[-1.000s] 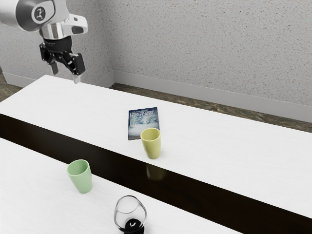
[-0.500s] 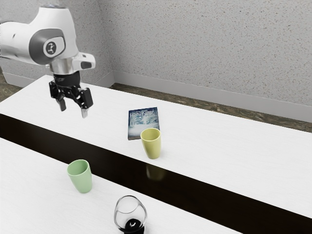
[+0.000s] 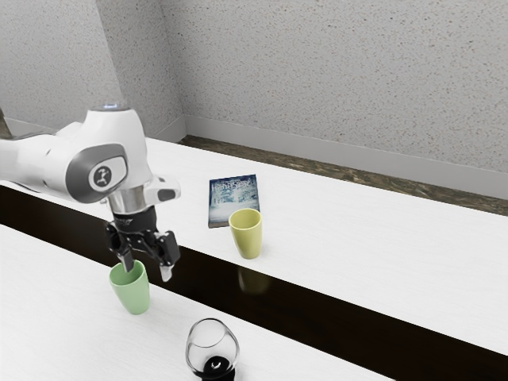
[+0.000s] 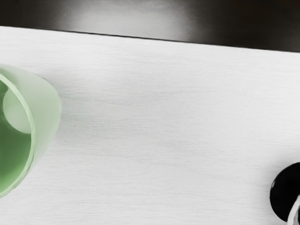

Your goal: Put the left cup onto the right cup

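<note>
Beside the yellow cup (image 3: 246,232), a book (image 3: 234,198), writing unreadable.

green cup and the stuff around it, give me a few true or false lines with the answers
1. The green cup stands upright on the white table. True.
2. The gripper is shut on the green cup. False: it is open, with its fingers spread by the cup's rim, and the cup rests on the table.
3. The yellow cup is stacked on the green cup. False: the two stand apart, with the table's dark strip between them.
4. A clear glass sits nearer the camera than the green cup in the exterior view. True.
5. The book lies flat just behind the yellow cup. True.
</note>
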Controlling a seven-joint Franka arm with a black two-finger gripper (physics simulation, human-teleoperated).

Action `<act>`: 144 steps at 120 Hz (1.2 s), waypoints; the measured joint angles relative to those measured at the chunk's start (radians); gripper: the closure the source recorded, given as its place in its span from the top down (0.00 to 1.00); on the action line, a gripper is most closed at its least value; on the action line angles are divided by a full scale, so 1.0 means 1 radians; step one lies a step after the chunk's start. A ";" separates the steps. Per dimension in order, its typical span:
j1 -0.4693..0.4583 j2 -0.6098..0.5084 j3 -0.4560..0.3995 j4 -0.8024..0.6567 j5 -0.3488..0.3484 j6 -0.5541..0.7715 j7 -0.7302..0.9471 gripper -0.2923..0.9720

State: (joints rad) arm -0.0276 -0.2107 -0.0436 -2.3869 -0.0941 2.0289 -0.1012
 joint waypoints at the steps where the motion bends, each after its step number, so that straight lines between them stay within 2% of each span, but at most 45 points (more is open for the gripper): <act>1: 0.001 -0.001 -0.001 -0.002 0.000 0.004 -0.001 0.77; 39: 0.074 0.073 -0.007 -0.014 0.006 0.114 -0.013 0.77; 75: 0.105 0.143 0.005 -0.008 0.005 0.194 -0.001 0.77; 118: 0.103 0.208 0.005 -0.010 0.005 0.219 0.012 0.77; 122: 0.103 0.208 0.005 -0.009 0.005 0.220 0.013 0.73; 133: 0.099 0.202 0.007 -0.007 0.007 0.218 0.013 0.54; 144: 0.096 0.199 0.008 -0.006 0.053 0.215 0.011 0.38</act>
State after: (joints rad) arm 0.0688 -0.0113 -0.0356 -2.3925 -0.0412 2.2443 -0.0900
